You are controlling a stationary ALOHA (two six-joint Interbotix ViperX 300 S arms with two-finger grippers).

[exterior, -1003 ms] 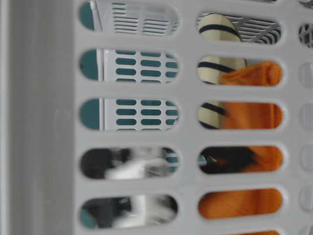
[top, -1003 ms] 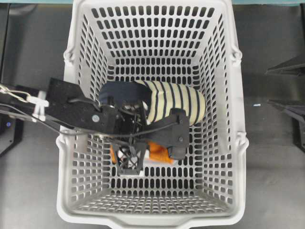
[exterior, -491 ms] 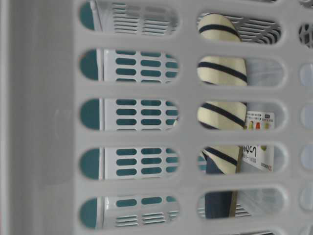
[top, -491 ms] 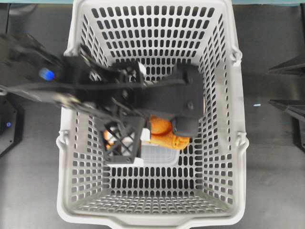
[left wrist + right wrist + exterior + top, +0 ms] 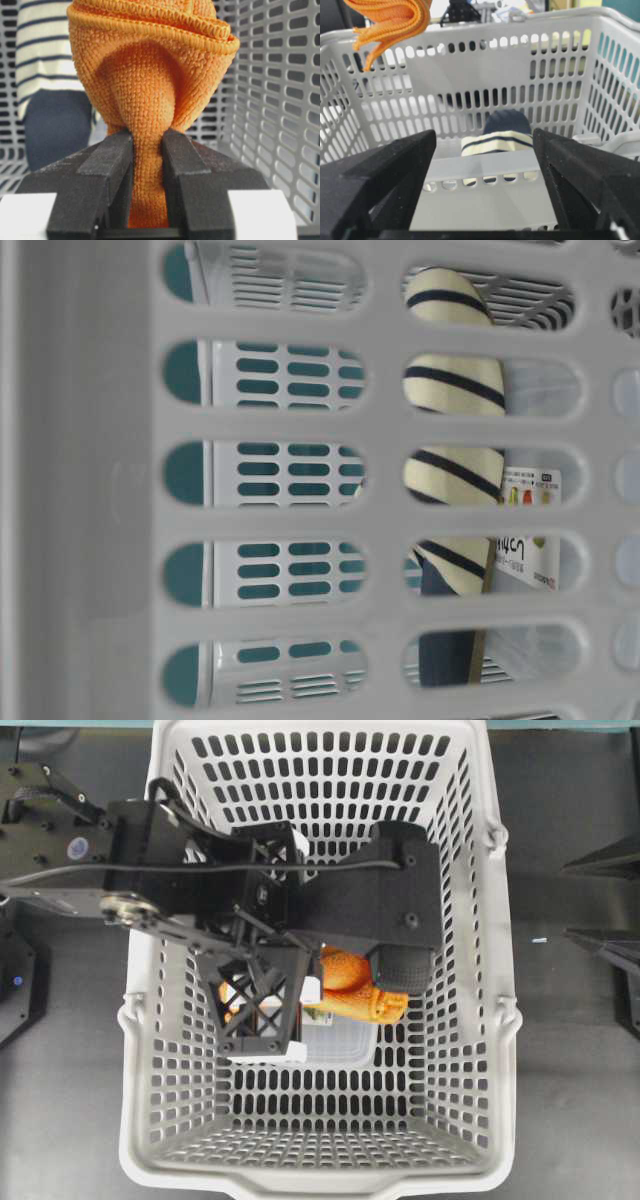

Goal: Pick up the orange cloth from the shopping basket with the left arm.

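Note:
The orange cloth [image 5: 150, 75] hangs bunched from my left gripper [image 5: 146, 137], whose black jaws are shut on a pinched fold of it. In the overhead view the left gripper [image 5: 300, 1005] holds the orange cloth [image 5: 360, 990] over the middle of the light grey shopping basket [image 5: 500, 1020], lifted off its floor. The right wrist view shows the orange cloth [image 5: 390, 17] above the basket's rim [image 5: 485, 167]. My right gripper [image 5: 482, 137] is open and empty outside the basket, at the right edge of the overhead view [image 5: 605, 900].
A cream and navy striped cloth [image 5: 42, 50] lies in the basket behind the orange cloth; it also shows in the table-level view [image 5: 450, 380]. A clear packet [image 5: 340, 1040] with a printed label [image 5: 525, 530] lies on the basket floor. The slotted walls [image 5: 280, 100] are below the left gripper.
My left gripper has risen from the basket floor with the orange cloth in it. The cloth has left the table-level view, uncovering the striped cloth and the packet. The right gripper has not moved.

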